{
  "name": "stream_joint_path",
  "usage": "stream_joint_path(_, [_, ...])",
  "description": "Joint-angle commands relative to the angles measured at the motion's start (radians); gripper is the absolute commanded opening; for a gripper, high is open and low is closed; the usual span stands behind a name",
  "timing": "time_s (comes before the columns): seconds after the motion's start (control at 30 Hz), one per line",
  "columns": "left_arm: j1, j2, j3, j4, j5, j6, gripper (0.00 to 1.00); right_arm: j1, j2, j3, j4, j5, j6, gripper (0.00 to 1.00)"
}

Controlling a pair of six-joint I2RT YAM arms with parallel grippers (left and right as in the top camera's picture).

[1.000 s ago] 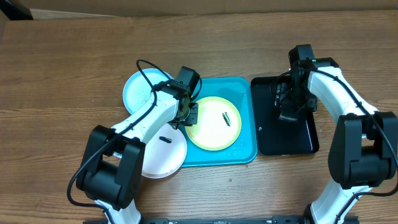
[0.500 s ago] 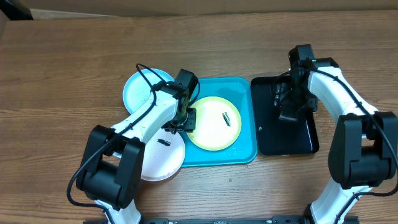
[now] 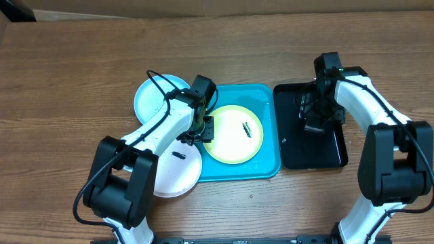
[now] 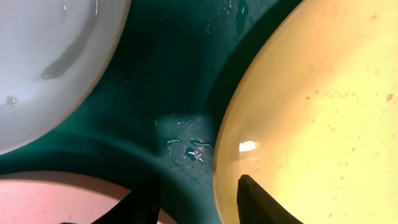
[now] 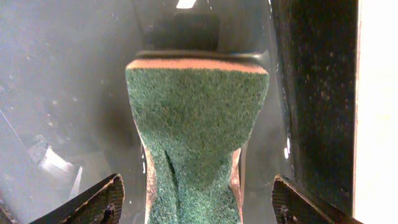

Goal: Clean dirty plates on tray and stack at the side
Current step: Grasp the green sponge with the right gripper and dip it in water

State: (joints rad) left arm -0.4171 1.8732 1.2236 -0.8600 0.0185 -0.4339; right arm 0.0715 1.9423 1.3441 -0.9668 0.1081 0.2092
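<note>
While the yellow plate (image 3: 237,141) lies flat in the tray (image 3: 268,167), filling most of its floor, we see a short dark smear (image 3: 247,129) on its right half. On the wrist camera we also pick out fine specks across the plate and droplets on the tray floor beside it.

The left gripper (image 3: 205,129) is down at this plate's left edge. Its jaws are parted and astride the rim, one finger (image 4: 252,199) over the plate and the other outside it. We see bare tray between the outer finger and the rim, so nothing is clamped.

The blue plate (image 3: 152,99) sits on the table (image 3: 68,68) by the tray's far-left corner. The white plate (image 3: 173,177) lies by the near-left corner and has its own dark mark (image 3: 179,154). We cannot tell whether either one touches the tray's rim.

Over to the right, just beside the tray, is the black tray (image 3: 327,153), with the right gripper (image 3: 316,116) low over it. A green sponge (image 5: 196,118) stands between its fingers, creased down the middle. The jaws are spread wide with a gap on each side, so the sponge is released, not held.
</note>
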Motion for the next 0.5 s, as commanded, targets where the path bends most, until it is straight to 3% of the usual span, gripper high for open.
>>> stream_joint_path(0.0, [-0.004,0.018,-0.011,0.005,0.008,-0.016,0.4,-0.008,0.0,-0.003,0.011,0.0,0.004,0.77])
stream_joint_path(0.33, [-0.005,0.018,-0.011,0.051,0.008,-0.016,0.26,-0.008,0.0,-0.003,0.016,-0.005,0.004,0.73])
stream_joint_path(0.47, [-0.005,0.018,-0.011,0.068,0.008,-0.016,0.25,-0.008,0.0,-0.003,0.008,-0.039,0.004,0.72])
